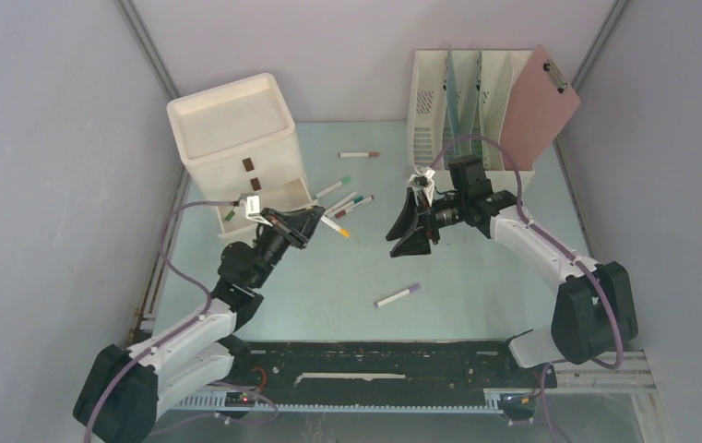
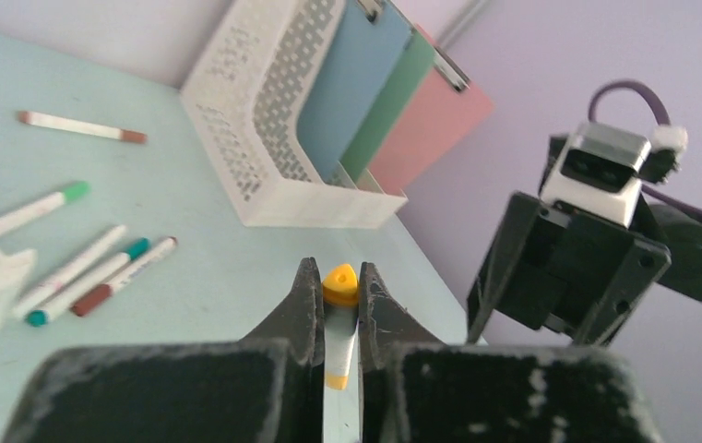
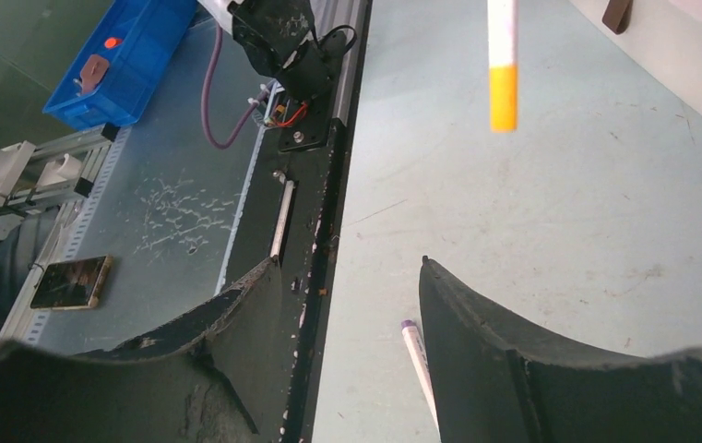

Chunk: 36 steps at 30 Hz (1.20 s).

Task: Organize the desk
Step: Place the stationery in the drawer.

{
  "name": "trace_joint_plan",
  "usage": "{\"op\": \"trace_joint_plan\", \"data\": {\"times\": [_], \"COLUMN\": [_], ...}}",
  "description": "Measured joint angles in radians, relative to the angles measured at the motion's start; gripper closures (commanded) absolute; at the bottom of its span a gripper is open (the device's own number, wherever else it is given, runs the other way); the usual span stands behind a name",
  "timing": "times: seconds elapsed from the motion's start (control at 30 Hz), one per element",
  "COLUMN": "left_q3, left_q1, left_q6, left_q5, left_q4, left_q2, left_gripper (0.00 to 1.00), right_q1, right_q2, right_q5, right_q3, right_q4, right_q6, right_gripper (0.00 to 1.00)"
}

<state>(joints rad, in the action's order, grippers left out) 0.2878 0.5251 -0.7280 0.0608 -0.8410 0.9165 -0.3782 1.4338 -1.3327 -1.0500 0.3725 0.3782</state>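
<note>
Looking down from above, we see the desk [image 1: 476, 268] as a pale mint-green top filling the middle of the cell, with both arms reaching over it from the near edge. The left gripper [image 1: 317, 220] is closed narrowly on a white marker with a yellow cap [image 1: 336, 226]. In the left wrist view its two black fingers [image 2: 305, 305] press on either side of the marker's barrel, and the yellow cap pokes out just past the tips. The right gripper [image 1: 400, 221] faces it from across the middle of the desk, well clear of that marker. Its jaws are spread wide with nothing between them, as the right wrist view confirms.

A purple-capped marker [image 1: 398, 295] lies alone on the desk nearer the front rail. In the right wrist view we find it on the surface just beside the right gripper's finger [image 3: 476, 351]. A brown-capped marker [image 1: 359, 154] lies near the cream file rack [image 1: 439, 101] at the back right, which holds a pink clipboard [image 1: 539, 106]. A small cluster of markers [image 1: 347, 201] lies beside the cream drawer unit [image 1: 236, 129] at the back left.
</note>
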Motion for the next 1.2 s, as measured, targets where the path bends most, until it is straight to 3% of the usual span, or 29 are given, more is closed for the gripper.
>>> {"op": "trace_joint_plan", "data": {"times": [0.37,0.6,0.8,1.03,1.2], "left_q3": [-0.008,-0.064,-0.081,-0.048,0.029], "left_q1": [-0.246,-0.419,-0.5,-0.535,-0.568], "left_q6": [-0.12,-0.325,-0.496,-0.634,-0.7], "left_q5": [-0.036,-0.11,-0.209,-0.337,-0.383], "left_q4": [0.106,0.113,0.159,0.297,0.389], "left_q2": [-0.072,-0.071,-0.072,-0.052,0.021], "left_gripper": [1.0,1.0,0.98,0.9,0.71], "right_q1": [0.005,0.011,0.012,0.013,0.018], "right_q2": [0.0,0.0,0.0,0.0,0.0], "right_q5": [-0.001,-0.005,-0.008,-0.011,-0.012], "right_q3": [0.0,0.0,0.0,0.0,0.0], "right_q4": [0.01,0.012,0.013,0.013,0.013], "right_q6": [0.002,0.003,0.005,0.007,0.01], "right_gripper": [0.36,0.36,0.36,0.36,0.36]}}
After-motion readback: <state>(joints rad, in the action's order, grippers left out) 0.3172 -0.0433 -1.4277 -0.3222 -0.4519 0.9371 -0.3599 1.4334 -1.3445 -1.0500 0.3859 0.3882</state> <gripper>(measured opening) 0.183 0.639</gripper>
